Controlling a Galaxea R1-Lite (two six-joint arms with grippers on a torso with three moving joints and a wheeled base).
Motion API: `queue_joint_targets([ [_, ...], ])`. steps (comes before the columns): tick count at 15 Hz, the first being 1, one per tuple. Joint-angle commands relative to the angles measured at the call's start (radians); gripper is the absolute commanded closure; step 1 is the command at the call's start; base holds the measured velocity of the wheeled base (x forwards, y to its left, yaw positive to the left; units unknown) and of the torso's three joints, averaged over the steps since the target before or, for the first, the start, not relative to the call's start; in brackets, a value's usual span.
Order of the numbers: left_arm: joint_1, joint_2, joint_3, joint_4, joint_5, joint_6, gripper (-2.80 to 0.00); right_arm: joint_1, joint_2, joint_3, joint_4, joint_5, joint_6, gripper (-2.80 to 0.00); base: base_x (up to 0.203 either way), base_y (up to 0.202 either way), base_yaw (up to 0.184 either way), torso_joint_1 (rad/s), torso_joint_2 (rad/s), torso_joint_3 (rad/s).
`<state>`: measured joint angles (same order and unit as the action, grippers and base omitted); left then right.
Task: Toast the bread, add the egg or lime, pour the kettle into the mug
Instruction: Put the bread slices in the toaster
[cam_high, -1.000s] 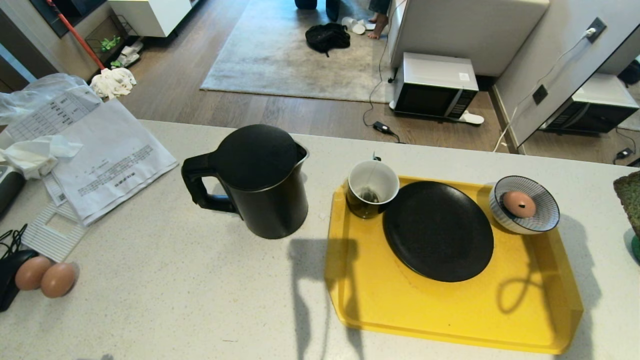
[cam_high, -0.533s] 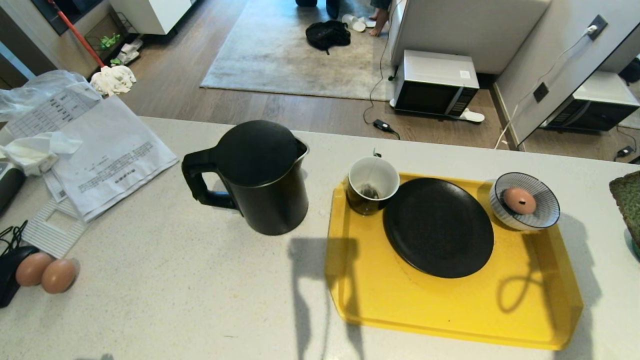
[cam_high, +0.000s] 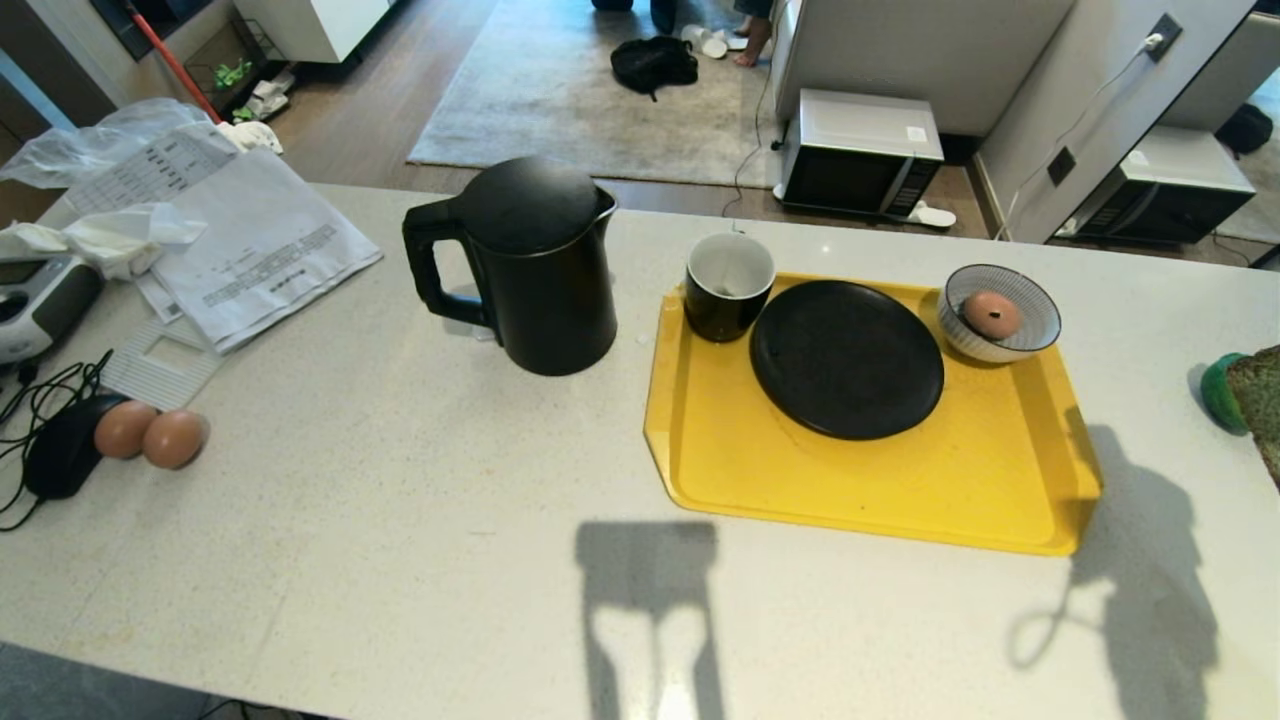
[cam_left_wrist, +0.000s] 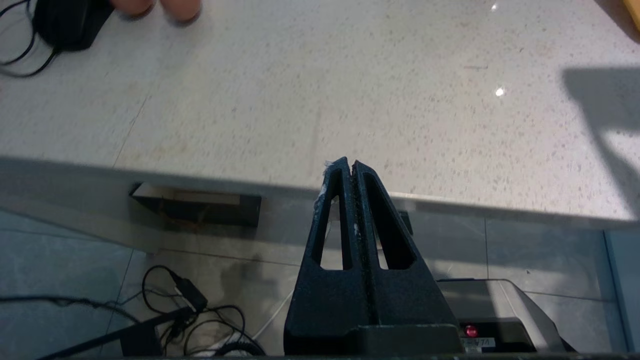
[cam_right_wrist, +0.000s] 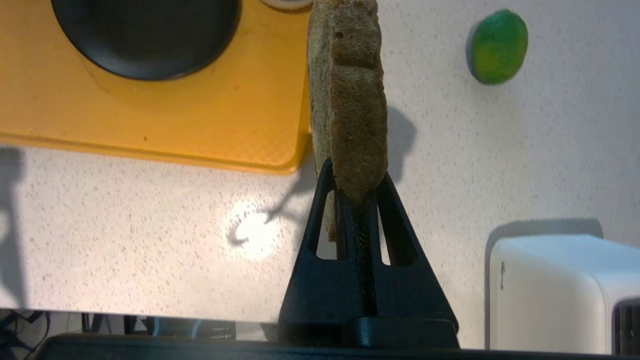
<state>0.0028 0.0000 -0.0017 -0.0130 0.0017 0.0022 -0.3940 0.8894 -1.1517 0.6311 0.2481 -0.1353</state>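
Note:
My right gripper (cam_right_wrist: 356, 181) is shut on the lower edge of the bread (cam_right_wrist: 350, 95), which stands upright above the counter, just off the yellow tray's (cam_right_wrist: 165, 130) corner. In the head view only part of the bread (cam_high: 1262, 405) shows, at the right edge. The green lime (cam_high: 1218, 392) lies on the counter beside it. The black kettle (cam_high: 540, 270) stands left of the tray, handle to the left. On the tray sit the mug (cam_high: 728, 285), a black plate (cam_high: 846, 358) and a striped bowl holding an egg (cam_high: 991, 314). My left gripper (cam_left_wrist: 350, 166) is shut and empty, by the counter's front edge.
Two brown eggs (cam_high: 150, 437) lie at the counter's left beside a black device with cables (cam_high: 60, 455). Papers and plastic (cam_high: 240, 250) cover the far left. A white appliance (cam_right_wrist: 560, 295) stands near my right gripper. A microwave (cam_high: 858, 150) sits on the floor beyond the counter.
The whole head view has shifted: the counter now sits higher and smaller in the picture, with its front edge in view. The things on it have kept their places.

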Motion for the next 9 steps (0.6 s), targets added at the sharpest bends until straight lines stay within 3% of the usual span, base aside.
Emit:
queue_joint_targets([
  [1, 0.0, 0.0, 0.0, -0.001, 0.001, -0.001, 0.0, 0.0, -0.004, 0.003, 0.004, 0.002, -0.001, 0.0, -0.195, 0.0, 0.0, 0.0, 0.0, 0.004],
  [5, 0.0, 0.0, 0.001, 0.0, 0.0, -0.001, 0.0, 0.0, -0.026, 0.027, 0.007, 0.004, -0.005, 0.0, -0.174, 0.0, -0.001, 0.0, 0.0, 0.003],
  [9, 0.0, 0.0, 0.002, 0.001, 0.0, -0.001, 0.0, 0.0, -0.056, 0.052, 0.007, 0.039, -0.027, 0.0, 0.0, 0.0, 0.0, 0.0, 0.0, 0.0],
])
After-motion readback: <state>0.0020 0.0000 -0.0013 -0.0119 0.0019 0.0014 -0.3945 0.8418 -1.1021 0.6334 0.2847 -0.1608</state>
